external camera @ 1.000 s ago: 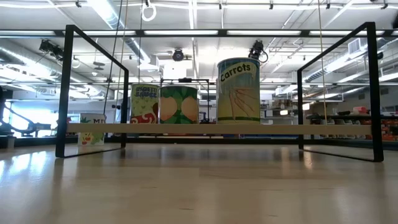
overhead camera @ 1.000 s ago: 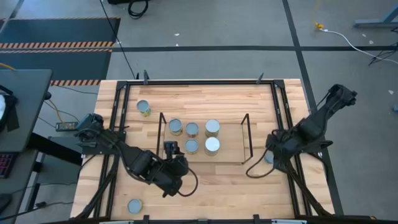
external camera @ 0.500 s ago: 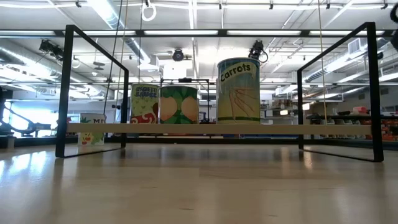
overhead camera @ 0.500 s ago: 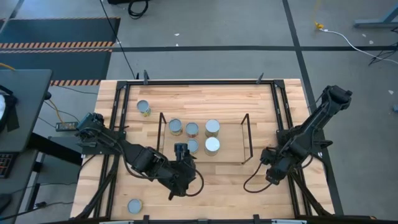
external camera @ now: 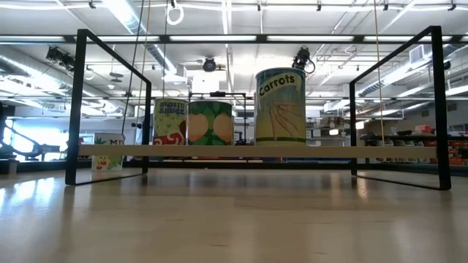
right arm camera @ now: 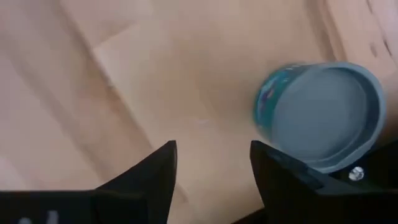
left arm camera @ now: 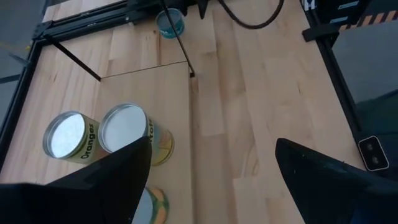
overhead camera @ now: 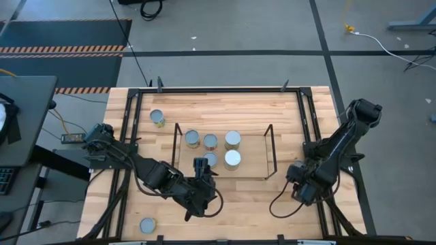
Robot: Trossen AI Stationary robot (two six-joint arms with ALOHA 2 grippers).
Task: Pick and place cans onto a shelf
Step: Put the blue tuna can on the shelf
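Wooden table [overhead camera: 225, 102] with a black frame [overhead camera: 218, 89] round it. Shelf [overhead camera: 270, 151] sits mid-table, a thin dark rod rack with upright ends; low view shows its board [external camera: 241, 150] carrying cans.

Left arm [overhead camera: 146, 173] reaches in from the left edge across the near side of the table. Left gripper [overhead camera: 200, 165] is at the shelf's near edge, just beside the near-row can [overhead camera: 210, 160]. Fingers [left arm camera: 106, 183] spread wide, nothing between them. Its wrist view looks down on two silver-topped cans side by side, one labelled "Oranges" [left arm camera: 67, 135], the other [left arm camera: 127, 129] touching it.

Right arm [overhead camera: 340, 143] comes from the right edge, folded down near the table's right rail. Right gripper [overhead camera: 298, 178] is low over the table outside the shelf's right end, fingers [right arm camera: 146, 180] open and empty. A teal-sided can [right arm camera: 323, 115] stands just beside it in the right wrist view, not between the fingers.

Cans:
- five on the shelf in the high view: three in the far row [overhead camera: 192, 139] [overhead camera: 210, 141] [overhead camera: 233, 139], two in the near row, incl. a bright-topped one [overhead camera: 233, 158]
- low view: "Carrots" can [external camera: 281, 106] tallest, green one [external camera: 210, 123] left of it
- one loose at the far left [overhead camera: 157, 118]
- one loose near the front left corner [overhead camera: 147, 225]
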